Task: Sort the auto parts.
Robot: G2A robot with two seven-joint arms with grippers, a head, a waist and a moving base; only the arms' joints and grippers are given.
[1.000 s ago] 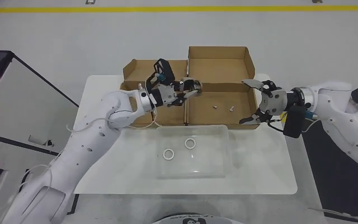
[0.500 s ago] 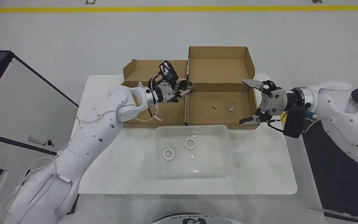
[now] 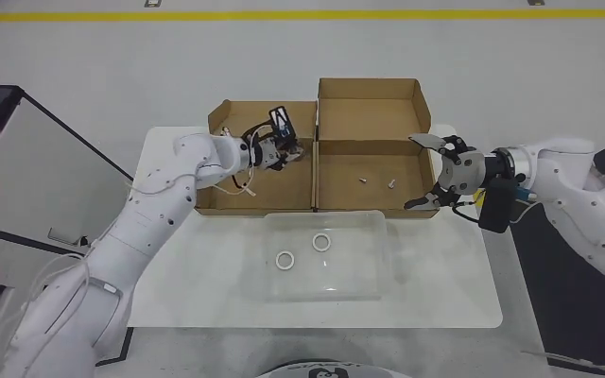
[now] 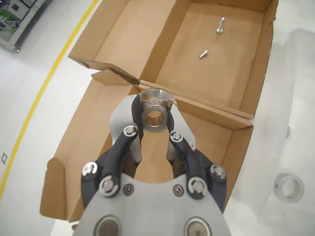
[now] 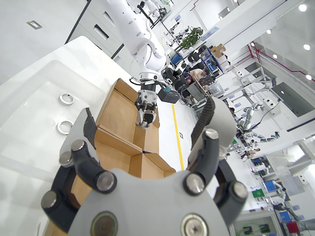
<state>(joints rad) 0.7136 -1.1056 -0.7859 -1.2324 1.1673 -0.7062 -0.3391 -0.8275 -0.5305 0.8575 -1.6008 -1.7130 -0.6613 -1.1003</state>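
Note:
My left gripper (image 4: 153,121) is shut on a metal flanged bushing (image 4: 154,97), held above the left cardboard box (image 3: 216,118). In the top view that left gripper (image 3: 289,146) hangs over the box's far right part, close to the wall shared with the right cardboard box (image 3: 369,94). Two small bolts (image 3: 362,177) (image 3: 389,180) lie on the right box's floor. My right gripper (image 3: 425,171) stands open at the right box's right wall with nothing between its fingers. In the right wrist view the right gripper (image 5: 150,116) looks across both boxes.
A clear shallow tray (image 3: 373,283) sits in front of the boxes and holds two metal rings (image 3: 285,260) (image 3: 321,242). Both box lids stand open at the back. Bare white table (image 3: 444,283) lies to the right of the tray.
My left gripper has drawn back leftward from the wall between the boxes to above the left box, still holding the bushing. The right arm has kept still.

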